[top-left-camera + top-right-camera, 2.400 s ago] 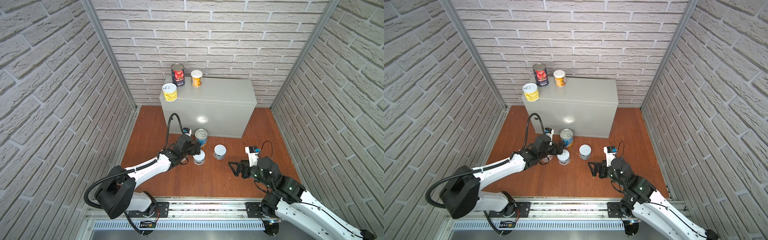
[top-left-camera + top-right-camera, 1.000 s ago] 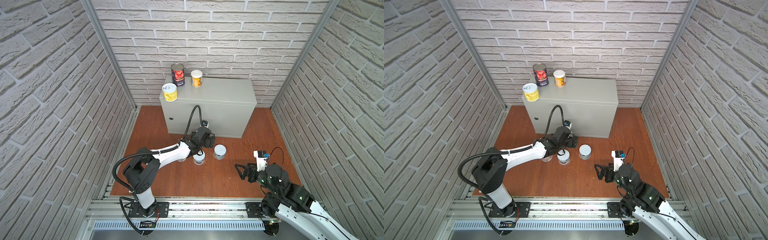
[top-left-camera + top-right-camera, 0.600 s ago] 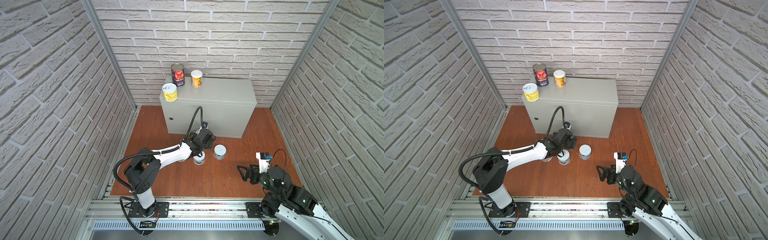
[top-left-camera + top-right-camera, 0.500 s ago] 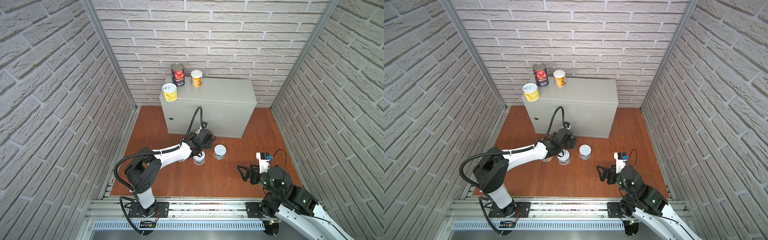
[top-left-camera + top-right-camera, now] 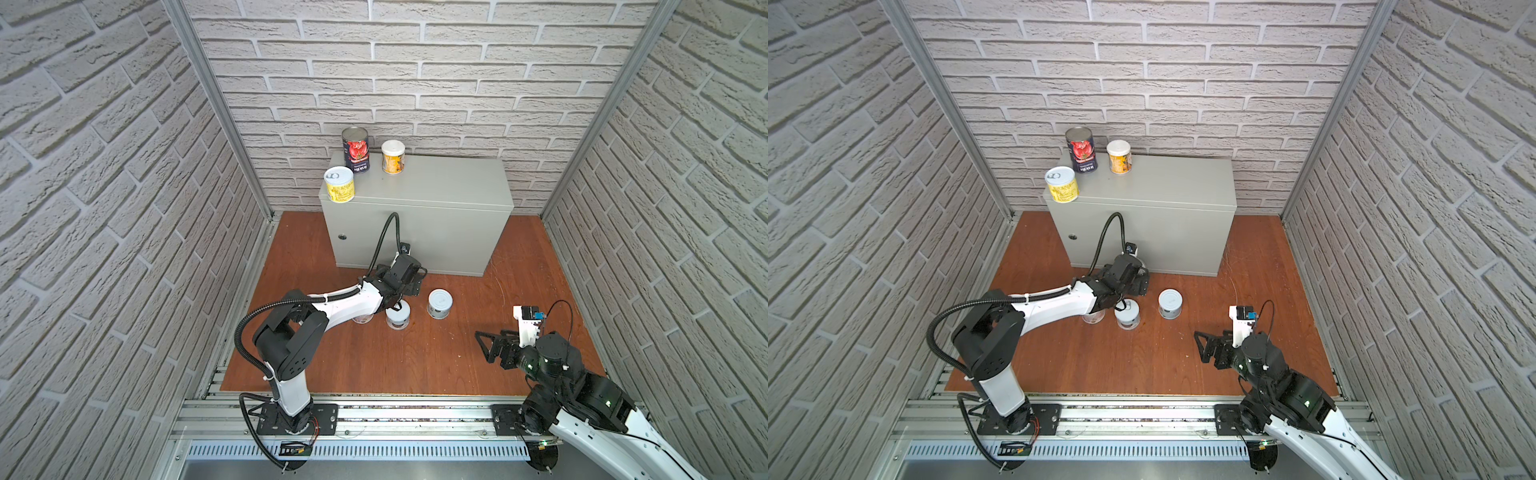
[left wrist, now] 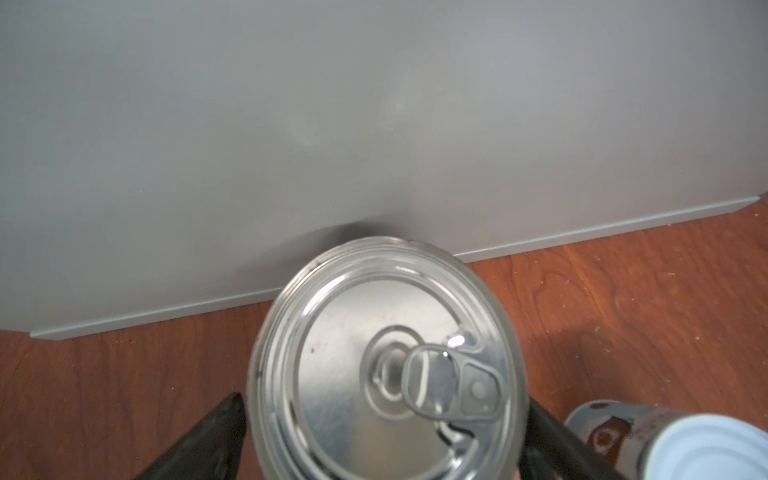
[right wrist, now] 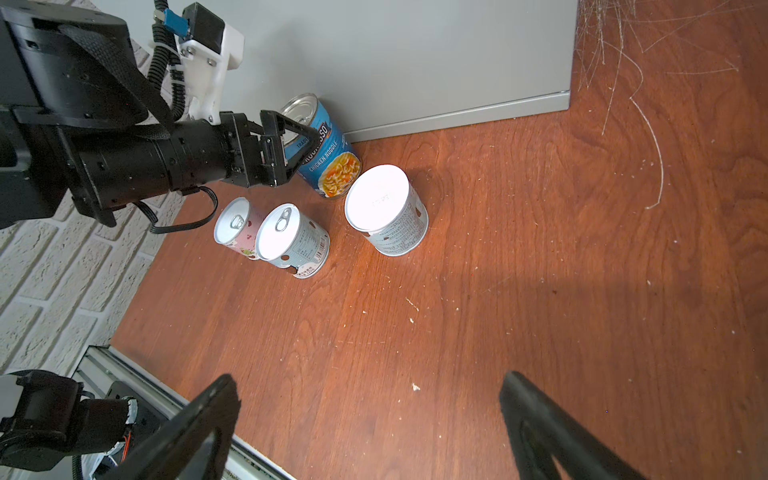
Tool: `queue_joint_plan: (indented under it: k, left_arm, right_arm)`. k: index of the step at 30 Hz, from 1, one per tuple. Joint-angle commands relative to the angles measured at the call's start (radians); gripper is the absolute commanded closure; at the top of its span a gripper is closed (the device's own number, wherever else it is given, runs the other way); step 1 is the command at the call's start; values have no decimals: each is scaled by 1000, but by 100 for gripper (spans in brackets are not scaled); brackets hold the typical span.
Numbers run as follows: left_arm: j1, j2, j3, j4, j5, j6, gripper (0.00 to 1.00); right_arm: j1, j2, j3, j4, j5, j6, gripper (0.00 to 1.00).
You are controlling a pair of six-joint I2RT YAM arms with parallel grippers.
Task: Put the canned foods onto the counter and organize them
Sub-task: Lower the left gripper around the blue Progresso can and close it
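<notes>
The counter (image 5: 436,183) (image 5: 1163,185) carries a tall red-tomato can (image 5: 356,149), a short yellow can (image 5: 339,185) and a white-lidded yellow can (image 5: 392,156). A tall blue soup can (image 7: 332,166) stands upright on the floor against the counter's front (image 6: 374,124); its silver pull-tab lid (image 6: 386,361) fills the left wrist view. My left gripper (image 6: 386,405) (image 7: 307,151) (image 5: 409,276) is open, one finger on each side of that can, close to its wall. Three short pale cans (image 7: 386,208) (image 7: 291,239) (image 7: 232,226) stand nearby. My right gripper (image 7: 370,380) (image 5: 484,347) hangs open and empty over bare floor.
The reddish-brown wooden floor (image 5: 415,365) is enclosed by brick-pattern walls (image 5: 124,208) on three sides. A metal rail (image 5: 374,415) with both arm bases runs along the front. My left forearm (image 5: 345,301) lies over the pink-labelled can in both top views.
My left gripper has moved from the short cans up to the blue can by the counter and narrowed slightly. The right arm has drawn back toward the front right.
</notes>
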Motion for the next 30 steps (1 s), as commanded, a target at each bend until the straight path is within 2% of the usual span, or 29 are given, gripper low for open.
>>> queue_joint_plan:
  k: [1, 8, 17, 21, 30]
  left_arm:
    - [16, 28, 11, 43, 7, 10, 4]
    - [24, 64, 33, 50, 26, 5, 7]
    - [26, 89, 48, 61, 31, 20, 17]
    - [26, 88, 31, 99, 32, 55, 30]
    - [29, 89, 14, 141, 45, 47, 42]
  right_arm:
    - [-3, -7, 2, -3, 9, 8, 1]
    - [-3, -25, -4, -23, 11, 21, 1]
    - [-3, -14, -6, -12, 16, 21, 1]
    - [-3, -1, -6, -10, 11, 25, 1]
    - [-3, -6, -23, 3, 14, 32, 1]
